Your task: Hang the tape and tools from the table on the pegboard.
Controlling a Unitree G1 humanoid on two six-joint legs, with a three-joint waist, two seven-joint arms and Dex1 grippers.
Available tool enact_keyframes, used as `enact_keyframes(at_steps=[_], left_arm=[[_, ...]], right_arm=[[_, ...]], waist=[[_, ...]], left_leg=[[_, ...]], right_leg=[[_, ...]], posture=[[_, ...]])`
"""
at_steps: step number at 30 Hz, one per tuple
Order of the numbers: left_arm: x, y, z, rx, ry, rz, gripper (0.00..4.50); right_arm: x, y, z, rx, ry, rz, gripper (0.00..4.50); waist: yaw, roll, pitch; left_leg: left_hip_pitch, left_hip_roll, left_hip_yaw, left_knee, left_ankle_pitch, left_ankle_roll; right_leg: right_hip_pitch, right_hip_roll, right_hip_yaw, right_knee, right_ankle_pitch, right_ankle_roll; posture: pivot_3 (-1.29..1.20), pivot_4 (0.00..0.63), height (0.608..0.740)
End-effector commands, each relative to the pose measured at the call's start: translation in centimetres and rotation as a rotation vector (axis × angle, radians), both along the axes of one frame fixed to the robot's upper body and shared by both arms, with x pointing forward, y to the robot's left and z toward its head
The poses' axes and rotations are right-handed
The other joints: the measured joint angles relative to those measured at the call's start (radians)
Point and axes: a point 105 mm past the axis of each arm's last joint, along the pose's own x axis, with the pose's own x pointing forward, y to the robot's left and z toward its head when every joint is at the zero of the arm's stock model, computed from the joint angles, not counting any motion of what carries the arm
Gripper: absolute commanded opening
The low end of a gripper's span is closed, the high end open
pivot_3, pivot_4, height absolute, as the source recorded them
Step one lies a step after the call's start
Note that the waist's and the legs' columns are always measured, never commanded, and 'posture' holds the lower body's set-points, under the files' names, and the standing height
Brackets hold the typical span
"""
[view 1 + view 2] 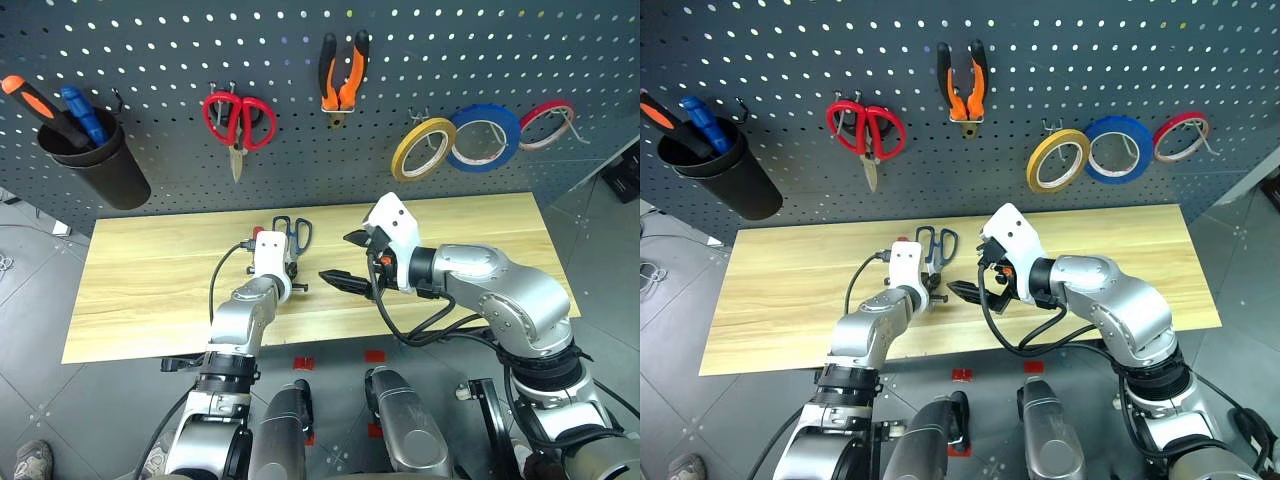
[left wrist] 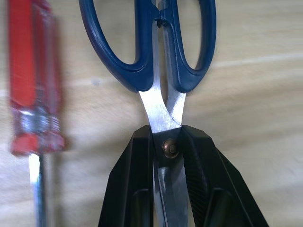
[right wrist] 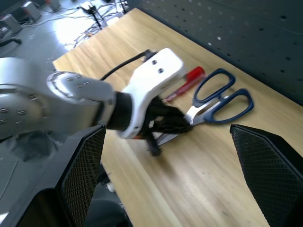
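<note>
Left gripper clamped on steel blades of dark blue-handled scissors held just above light wood-plank table beside slim red-handled screwdriver, apparently flat; right gripper wide open, hovering just beside, holding nothing.

Red-handled scissors: hanging from hooks
Blue roll: on hook
Red-and-white roll: hung
Black cup: holds two screwdrivers
</note>
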Motion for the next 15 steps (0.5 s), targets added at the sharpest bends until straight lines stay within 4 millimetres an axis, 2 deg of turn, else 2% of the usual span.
enact_keyframes(at_steps=[1, 3, 6, 8, 10, 12, 15], left_arm=[[-0.9, -0.3, 2.8, 0.005, -0.095, -0.061, 0.56], [-2.1, -0.3, 4.0, 0.001, -0.142, -0.1, 0.56], [-4.6, -0.5, 6.3, 0.039, -0.269, -0.195, 0.56], [-5.9, -0.6, 7.6, 0.082, -0.344, -0.24, 0.56], [-8.4, -0.4, 10.9, 0.193, -0.558, -0.29, 0.56], [-10.2, 0.4, 12.9, 0.247, -0.672, -0.255, 0.56], [-11.4, 1.0, 14.6, 0.274, -0.758, -0.209, 0.56]], right_arm=[[-1.2, -0.2, 3.5, 0.046, -0.194, 0.064, 4.5], [-2.0, -0.4, 5.3, 0.07, -0.332, 0.107, 4.5], [-4.0, -0.9, 6.6, 0.129, -0.341, 0.226, 4.5], [-4.5, -1.2, 7.1, 0.148, -0.341, 0.251, 4.5], [-4.7, -1.6, 7.5, 0.159, -0.356, 0.264, 4.5], [-4.9, -1.9, 8.0, 0.17, -0.364, 0.28, 4.5], [-4.9, -2.1, 8.2, 0.181, -0.36, 0.292, 4.5]], waist=[[-0.001, 0.0, 0.0], [-0.004, 0.0, 0.0], [-0.016, 0.0, 0.0], [-0.026, 0.0, -0.001], [-0.03, -0.001, -0.001], [-0.035, 0.001, -0.002], [-0.032, 0.001, -0.003]], left_leg=[[0.0, 0.0, 0.0, 0.0, 0.0, 0.0], [-0.001, 0.0, 0.0, 0.0, 0.0, 0.0], [-0.001, 0.001, 0.0, 0.0, 0.0, 0.001], [-0.001, 0.0, 0.0, 0.0, -0.001, 0.002], [-0.001, 0.001, 0.0, 0.0, -0.002, 0.004], [-0.001, 0.001, 0.0, -0.001, -0.002, 0.004], [-0.001, 0.001, 0.0, -0.001, -0.002, 0.005]], right_leg=[[0.0, 0.0, 0.0, 0.0, 0.0, 0.0], [-0.001, 0.0, 0.0, 0.0, 0.0, 0.0], [-0.001, 0.001, 0.0, 0.0, 0.0, 0.0], [0.0, 0.0, 0.0, -0.001, 0.0, 0.0], [0.0, 0.0, 0.0, -0.001, 0.0, 0.0], [0.0, 0.001, 0.001, -0.001, 0.0, 0.0], [0.0, 0.0, 0.001, -0.001, 0.0, 0.0]], posture=[[-0.35, 0.308, 0.74], [-0.36, 0.308, 0.74], [-0.37, 0.307, 0.74], [-0.38, 0.306, 0.74], [-0.39, 0.308, 0.74], [-0.38, 0.309, 0.74], [-0.36, 0.309, 0.74]])
